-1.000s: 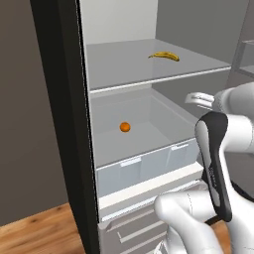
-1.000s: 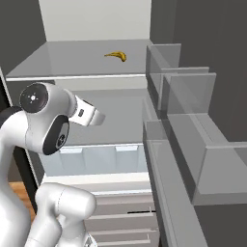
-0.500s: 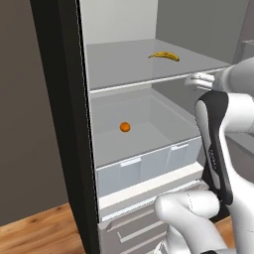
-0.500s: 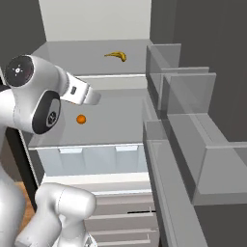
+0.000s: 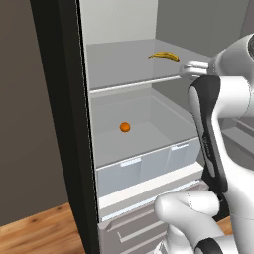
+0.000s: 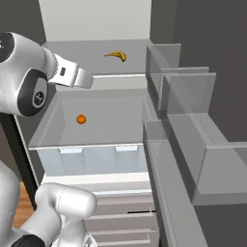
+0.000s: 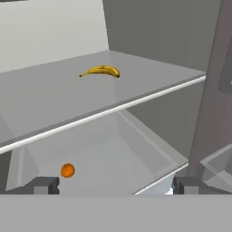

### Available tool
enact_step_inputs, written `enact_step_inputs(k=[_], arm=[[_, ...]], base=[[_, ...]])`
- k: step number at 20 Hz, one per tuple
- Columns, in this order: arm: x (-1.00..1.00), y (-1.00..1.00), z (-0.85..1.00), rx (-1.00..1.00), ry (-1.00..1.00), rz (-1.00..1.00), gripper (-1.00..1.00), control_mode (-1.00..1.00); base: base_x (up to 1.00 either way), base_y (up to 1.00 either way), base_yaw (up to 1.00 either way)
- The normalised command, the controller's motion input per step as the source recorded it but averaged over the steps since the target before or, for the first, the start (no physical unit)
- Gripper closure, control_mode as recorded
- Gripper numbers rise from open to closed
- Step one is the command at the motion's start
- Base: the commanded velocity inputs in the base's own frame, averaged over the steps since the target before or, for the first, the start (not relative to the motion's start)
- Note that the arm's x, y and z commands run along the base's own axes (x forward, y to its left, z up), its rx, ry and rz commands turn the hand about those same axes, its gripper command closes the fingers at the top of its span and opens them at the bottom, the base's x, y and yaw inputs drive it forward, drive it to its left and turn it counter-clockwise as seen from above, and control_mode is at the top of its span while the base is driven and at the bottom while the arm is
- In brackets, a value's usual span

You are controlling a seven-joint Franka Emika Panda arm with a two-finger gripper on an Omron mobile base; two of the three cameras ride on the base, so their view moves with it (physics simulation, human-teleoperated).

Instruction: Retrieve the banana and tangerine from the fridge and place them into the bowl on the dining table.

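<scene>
The fridge (image 5: 64,124) stands open. The yellow banana (image 5: 164,56) (image 6: 116,56) (image 7: 100,71) lies at the back right of the upper shelf (image 7: 54,104). On the level below rests the small orange tangerine (image 5: 125,127) (image 6: 81,118) (image 7: 67,170). My gripper (image 7: 115,186) is open with nothing between its widely spread fingertips (image 7: 45,185). It hovers in front of the upper shelf's front edge, short of the banana. In the left base view the hand (image 5: 193,69) is at the shelf's right front corner, and in the right base view the hand (image 6: 79,78) is at its left.
The open fridge door with its clear bins (image 6: 193,96) stands on the right. Pale drawers (image 5: 149,163) sit below the tangerine's level. A dark panel (image 5: 30,124) stands left of the fridge, above a wooden floor (image 5: 39,228).
The arm has lifted the hand from the tangerine's level up to the upper shelf's front edge, nearer the banana. The fruits have not moved.
</scene>
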Motion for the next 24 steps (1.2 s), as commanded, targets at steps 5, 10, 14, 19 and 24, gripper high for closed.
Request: enact_step_inputs(k=[5,10,14,19,24], arm=[[0.32,0.11,0.00,-0.06,0.00,0.00,-1.00,-1.00],[0.47,0.00,0.00,0.00,-0.04,0.04,-1.00,-1.00],[0.64,0.00,0.00,0.00,-0.02,0.12,-1.00,-1.00],[0.64,-0.01,0.00,0.00,0.06,0.07,-1.00,-1.00],[0.36,-0.29,0.11,0.00,0.20,0.00,-1.00,-1.00]], base=[[0.00,0.00,0.00],[0.00,0.00,0.00],[0.00,0.00,0.00],[0.00,0.00,0.00],[0.00,0.00,0.00]])
